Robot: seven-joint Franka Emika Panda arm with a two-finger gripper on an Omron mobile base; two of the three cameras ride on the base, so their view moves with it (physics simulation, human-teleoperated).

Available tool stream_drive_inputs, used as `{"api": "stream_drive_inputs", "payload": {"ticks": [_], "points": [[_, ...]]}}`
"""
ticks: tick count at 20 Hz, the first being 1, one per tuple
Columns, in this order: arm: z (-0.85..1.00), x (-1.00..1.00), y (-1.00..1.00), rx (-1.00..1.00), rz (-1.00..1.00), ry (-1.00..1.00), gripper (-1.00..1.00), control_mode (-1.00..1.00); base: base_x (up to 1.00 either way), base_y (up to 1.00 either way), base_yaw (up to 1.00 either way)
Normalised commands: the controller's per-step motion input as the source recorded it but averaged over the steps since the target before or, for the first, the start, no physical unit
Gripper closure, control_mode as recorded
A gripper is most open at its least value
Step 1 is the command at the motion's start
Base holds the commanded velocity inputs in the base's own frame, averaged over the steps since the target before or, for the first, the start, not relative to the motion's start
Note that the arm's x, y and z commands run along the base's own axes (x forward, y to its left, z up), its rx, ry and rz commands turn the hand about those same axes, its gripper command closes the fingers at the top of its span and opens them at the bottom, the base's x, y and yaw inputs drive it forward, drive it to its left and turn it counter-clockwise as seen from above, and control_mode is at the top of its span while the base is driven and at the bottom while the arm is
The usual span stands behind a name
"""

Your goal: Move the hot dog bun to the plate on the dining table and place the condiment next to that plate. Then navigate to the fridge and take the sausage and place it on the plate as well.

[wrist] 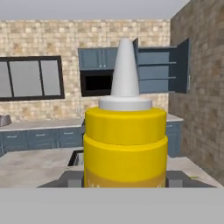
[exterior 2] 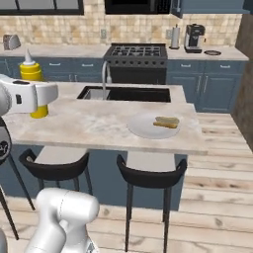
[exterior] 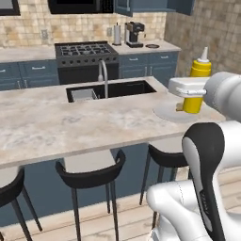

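Note:
My gripper (exterior: 192,96) is shut on the condiment (exterior: 199,70), a yellow squeeze bottle with a white nozzle, held upright over the near side of the dining table (exterior: 56,127). In the hand view the condiment (wrist: 125,148) stands close between my fingertips (wrist: 70,178). In the right base view the condiment (exterior 2: 31,70) and gripper (exterior 2: 40,101) are left of the pale round plate (exterior 2: 143,127). The hot dog bun (exterior 2: 166,122) lies on that plate's right half. In the left base view the plate (exterior: 164,113) shows behind the bottle's base. The fridge and sausage are out of view.
A sink (exterior: 113,89) with a faucet (exterior: 102,75) is set into the table's far side. Black stools (exterior: 92,176) stand under the near edge. On the back counter are a stove (exterior: 84,49), a coffee machine (exterior: 134,34) and a toaster (exterior 2: 11,42).

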Motion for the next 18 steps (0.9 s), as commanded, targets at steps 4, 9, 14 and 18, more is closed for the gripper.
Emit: {"api": "stream_drive_inputs", "payload": {"ticks": [4,9,14,18], "points": [[-0.04,0.5,0.02,0.0,-0.01,0.07,1.0,-1.0,0.44,0.21,-0.11],[-0.24,0.99,-0.16,0.01,0.2,0.1,1.0,-1.0,0.0,0.0,0.0],[-0.48,0.91,-0.19,0.02,0.35,0.08,1.0,-1.0,0.0,0.0,0.0],[-0.44,0.49,-0.15,0.01,0.45,0.0,1.0,-1.0,0.0,0.0,0.0]]}}
